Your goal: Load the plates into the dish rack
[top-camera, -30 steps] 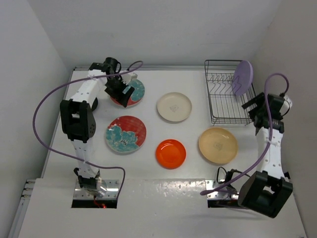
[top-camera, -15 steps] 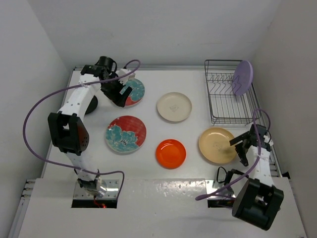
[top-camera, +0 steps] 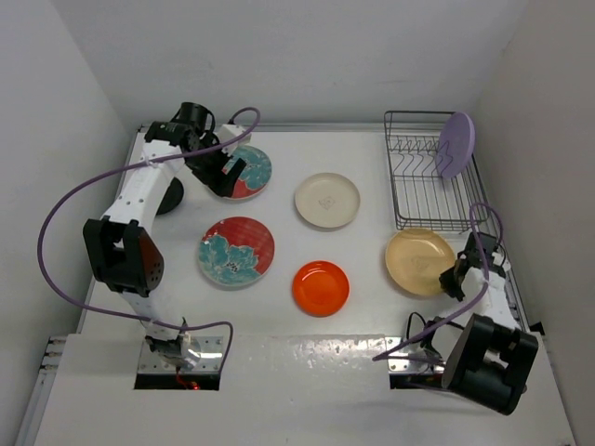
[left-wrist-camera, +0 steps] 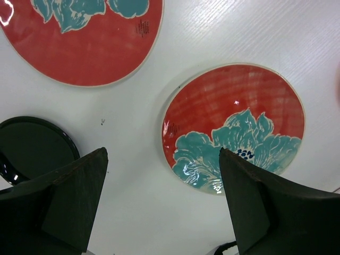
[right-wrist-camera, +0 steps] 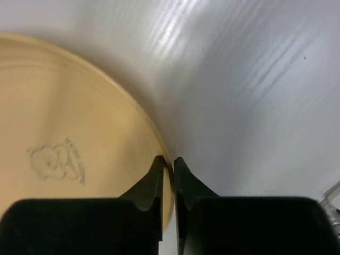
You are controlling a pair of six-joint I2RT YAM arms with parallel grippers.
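Note:
My right gripper (top-camera: 453, 279) (right-wrist-camera: 169, 162) is shut on the right rim of the tan-yellow plate (top-camera: 418, 261) (right-wrist-camera: 69, 133), just in front of the dish rack (top-camera: 423, 200). A lavender plate (top-camera: 456, 144) stands upright in the rack's far right end. Flat on the table lie a cream plate (top-camera: 326, 200), an orange plate (top-camera: 320, 287) and two red plates with teal flowers (top-camera: 236, 252) (top-camera: 249, 174). My left gripper (top-camera: 226, 173) (left-wrist-camera: 162, 159) hangs open over the far red plate (left-wrist-camera: 234, 127). The small black plate (top-camera: 170, 196) (left-wrist-camera: 32, 143) is partly hidden by the left arm.
White walls close in the table on the left, back and right. The right wall runs close beside the rack and the right arm. Purple cables loop from both arms.
My right gripper has closed on the tan-yellow plate's rim, and the plate has shifted right and toward the rack. The left gripper has risen slightly and stays open.

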